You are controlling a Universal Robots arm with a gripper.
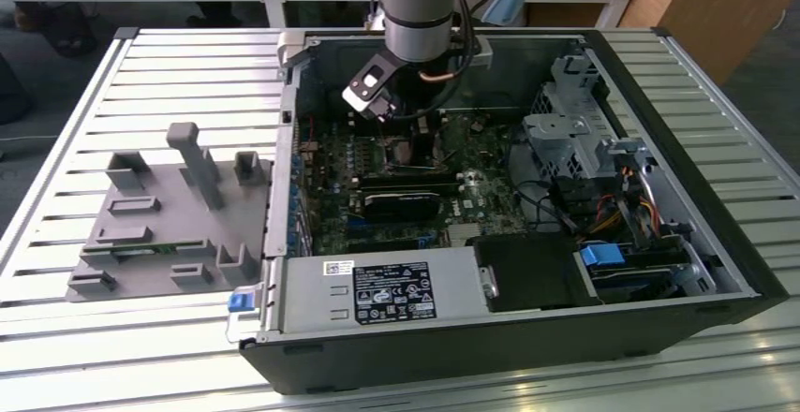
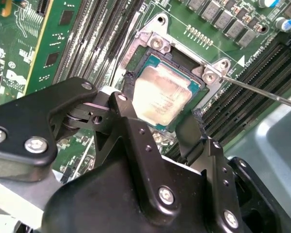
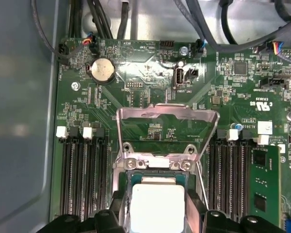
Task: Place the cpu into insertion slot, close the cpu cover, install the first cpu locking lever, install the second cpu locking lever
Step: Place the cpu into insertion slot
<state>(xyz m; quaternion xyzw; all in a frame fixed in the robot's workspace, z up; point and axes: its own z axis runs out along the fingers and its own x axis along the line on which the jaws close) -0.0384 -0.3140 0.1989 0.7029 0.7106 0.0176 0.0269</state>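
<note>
1st step, prob: end effector (image 2: 161,110) is open over chip (image 2: 160,92) at socket (image 2: 141,62), cover (image 3: 167,114) standing open; next move is needing square, level seating.

The pale silver-grey square cpu (image 3: 157,206) lay in the dark silver-rimmed insertion slot (image 3: 125,191); the silvery windowed cpu cover (image 3: 167,114) stood raised open beside it.

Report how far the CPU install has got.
Done, apparently: the cpu lies in the insertion slot. In hand: the hand sits right at the cpu. Left: the cpu cover stands open, and a locking lever juts free, unlatched.
</note>
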